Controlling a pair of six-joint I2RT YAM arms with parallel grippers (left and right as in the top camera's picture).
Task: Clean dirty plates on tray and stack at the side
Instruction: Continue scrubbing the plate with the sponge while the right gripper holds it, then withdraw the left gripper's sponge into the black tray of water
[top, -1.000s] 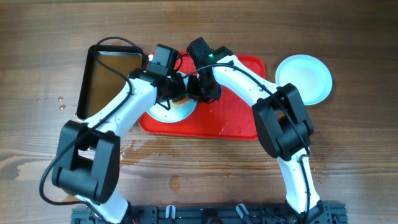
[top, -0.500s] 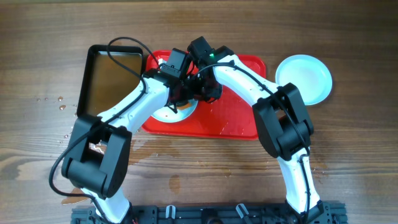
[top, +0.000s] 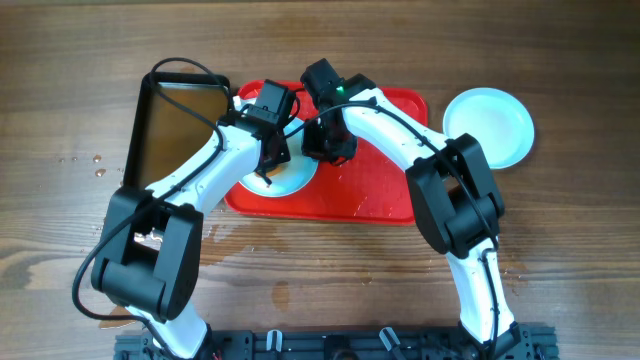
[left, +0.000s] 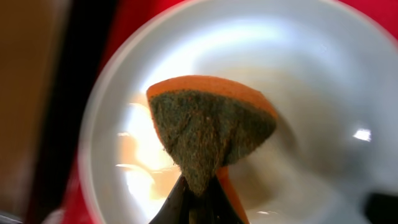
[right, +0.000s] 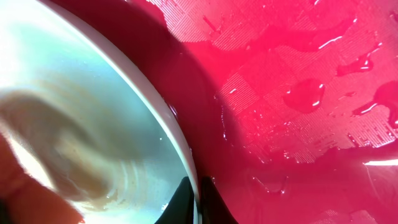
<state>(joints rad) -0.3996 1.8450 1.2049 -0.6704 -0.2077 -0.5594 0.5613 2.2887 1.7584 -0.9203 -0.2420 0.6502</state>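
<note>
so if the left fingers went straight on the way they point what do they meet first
The plate, most likely: the sponge pinched in the left fingers leads, with the plate's pale bowl right behind it. Whether they touch is unclear.

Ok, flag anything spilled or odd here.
Water is spilled. Puddles lie on the red tray beside the plate, which carries a brownish smear. Droplets dot the table left of the black pan, and wet patches darken the wood on the robot's side of the tray.
</note>
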